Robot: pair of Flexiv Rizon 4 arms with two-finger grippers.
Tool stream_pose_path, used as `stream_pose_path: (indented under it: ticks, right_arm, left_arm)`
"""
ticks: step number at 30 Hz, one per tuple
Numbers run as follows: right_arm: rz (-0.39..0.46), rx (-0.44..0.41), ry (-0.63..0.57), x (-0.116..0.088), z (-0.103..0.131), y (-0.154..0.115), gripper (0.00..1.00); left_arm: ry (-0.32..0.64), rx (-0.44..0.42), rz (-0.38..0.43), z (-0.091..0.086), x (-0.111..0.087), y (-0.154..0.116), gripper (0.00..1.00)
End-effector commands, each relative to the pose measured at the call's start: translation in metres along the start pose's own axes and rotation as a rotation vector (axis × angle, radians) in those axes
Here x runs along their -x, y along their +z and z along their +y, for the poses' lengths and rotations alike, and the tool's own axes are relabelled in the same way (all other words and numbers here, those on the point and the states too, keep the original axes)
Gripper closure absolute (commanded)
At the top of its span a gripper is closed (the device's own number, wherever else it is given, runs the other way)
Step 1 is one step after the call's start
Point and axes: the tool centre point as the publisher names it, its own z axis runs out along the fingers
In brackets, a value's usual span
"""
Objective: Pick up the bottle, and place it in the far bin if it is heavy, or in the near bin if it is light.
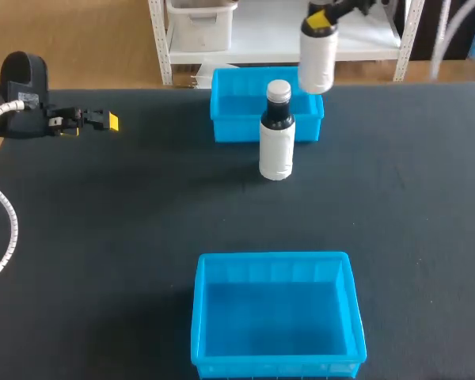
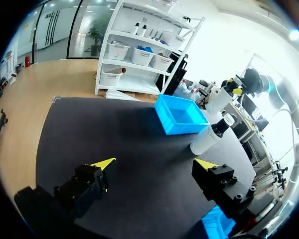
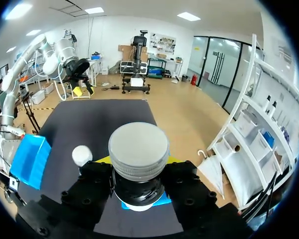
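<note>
A white bottle with a dark neck and grey cap point(image 1: 317, 51) hangs in the air above the far blue bin point(image 1: 222, 119), with my right gripper point(image 1: 321, 17) shut on its neck. In the right wrist view the cap point(image 3: 138, 149) sits between the fingers of that gripper point(image 3: 138, 167). A second, like bottle point(image 1: 276, 131) stands upright on the table just in front of the far bin; its cap point(image 3: 82, 155) shows below the held one. My left gripper point(image 1: 103, 120) stands open and empty at the table's left, far from both bottles point(image 2: 209, 139).
The near blue bin point(image 1: 202, 317) stands empty at the table's front middle. The black tabletop point(image 1: 103, 237) lies bare between the two bins and to both sides. In the left wrist view the far bin point(image 2: 182, 117) lies ahead of the open fingers point(image 2: 102, 164).
</note>
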Motion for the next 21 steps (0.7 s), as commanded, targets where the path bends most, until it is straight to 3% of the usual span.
stream_pose_path:
  ticks: [1, 11, 21]
  right_arm:
    - [0.005, 0.037, 0.01, 0.013, -0.026, 0.027, 1.0]
    - [-0.04, 0.075, 0.039, 0.018, -0.04, 0.083, 1.0]
    - [-0.071, 0.119, 0.024, 0.023, -0.045, 0.123, 1.0]
  left_arm:
    - [0.0, 0.0, 0.0, 0.0, 0.0, 0.0, 0.0]
    - [0.0, 0.0, 0.0, 0.0, 0.0, 0.0, 0.0]
    - [0.0, 0.0, 0.0, 0.0, 0.0, 0.0, 0.0]
